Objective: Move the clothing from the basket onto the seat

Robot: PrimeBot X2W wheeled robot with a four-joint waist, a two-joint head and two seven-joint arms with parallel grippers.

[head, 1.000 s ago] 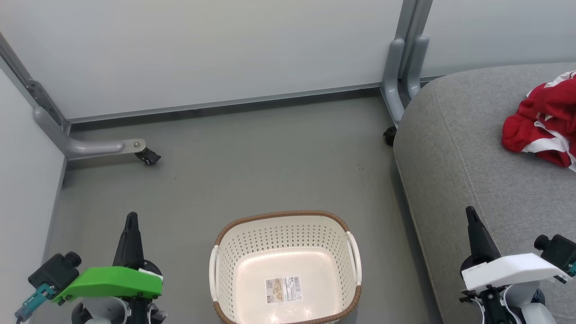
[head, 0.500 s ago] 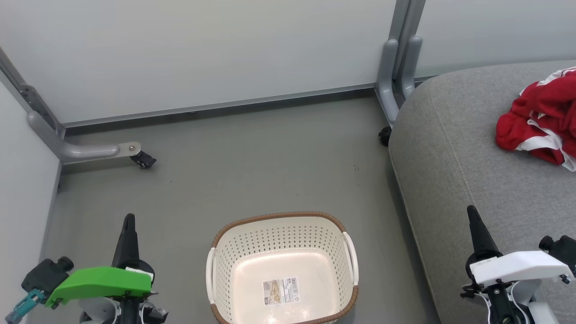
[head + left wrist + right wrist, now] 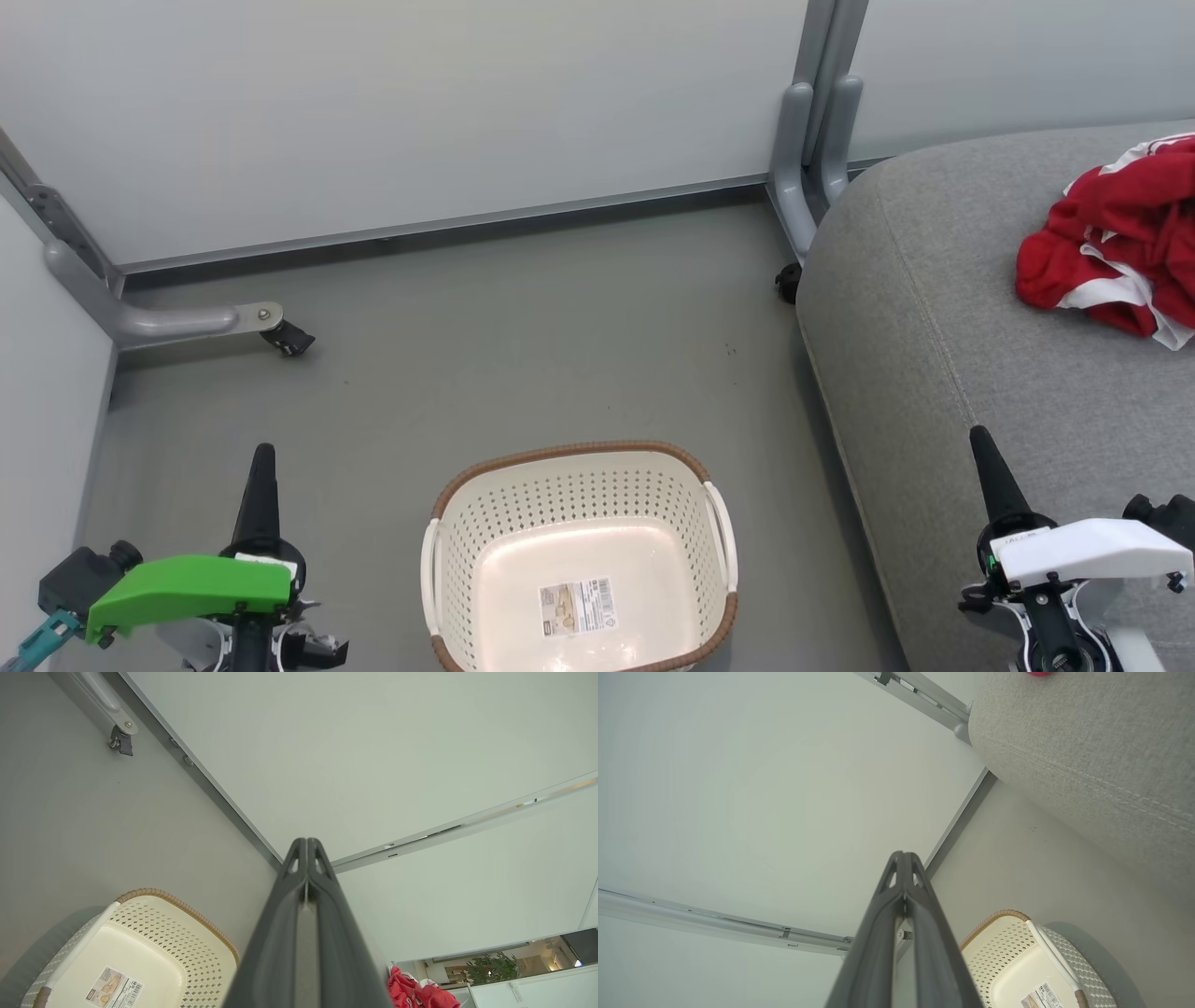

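Clothing [image 3: 1106, 238] in a crumpled red heap with white stripes and trim, lying on top of the grey seat [image 3: 934, 317] at the right of the head view, partly cut off by the picture's edge; perhaps more than one garment, hard to tell from the folds. Well apart from it, on the grey floor [image 3: 523, 355] just beside the seat's rounded edge: the basket [image 3: 569, 454], cream, perforated, brown-rimmed, upright, a label sticker [image 3: 571, 609] showing on its bare bottom. Left gripper [image 3: 262, 455], above its green housing [image 3: 191, 583], at lower left, seen over the floor to the left of the basket, fingers [image 3: 285, 914] pressed together tip to tip, closed and empty. Right gripper [image 3: 980, 439], above a white housing [image 3: 1092, 551], at lower right, seen against the seat's front part, jaws likewise closed and empty. Behind, pale wall panels [image 3: 420, 112] and a grey metal frame leg [image 3: 177, 322] with a black caster [image 3: 288, 339].
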